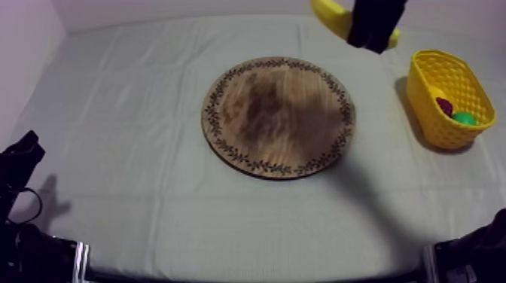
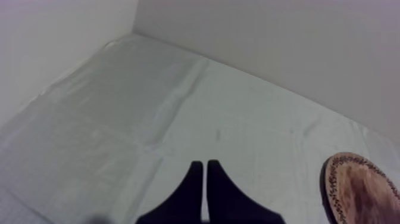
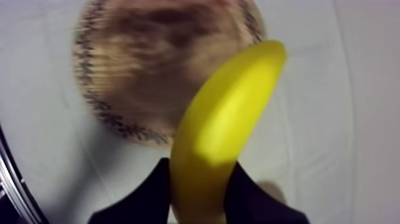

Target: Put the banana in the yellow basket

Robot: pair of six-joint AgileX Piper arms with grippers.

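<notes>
R gripper (image 3: 200, 179) clamped on smooth, curved yellow banana (image 3: 223, 119), near round wooden board (image 3: 155, 65) (patterned rim). L gripper (image 2: 205, 173): fingers together, empty.

The table (image 1: 113, 150) lies under a grey-white cloth (image 1: 150, 218) creased in faint, straight fold lines. Behind the table's far edge rises a plain pale back wall (image 1: 188, 9). Along the table's left edge stands a side wall (image 1: 22, 45) of the same tint. They meet in a corner (image 2: 136, 21) beyond the table's far left. Soft shadows (image 1: 365, 192) lie on the cloth.
</notes>
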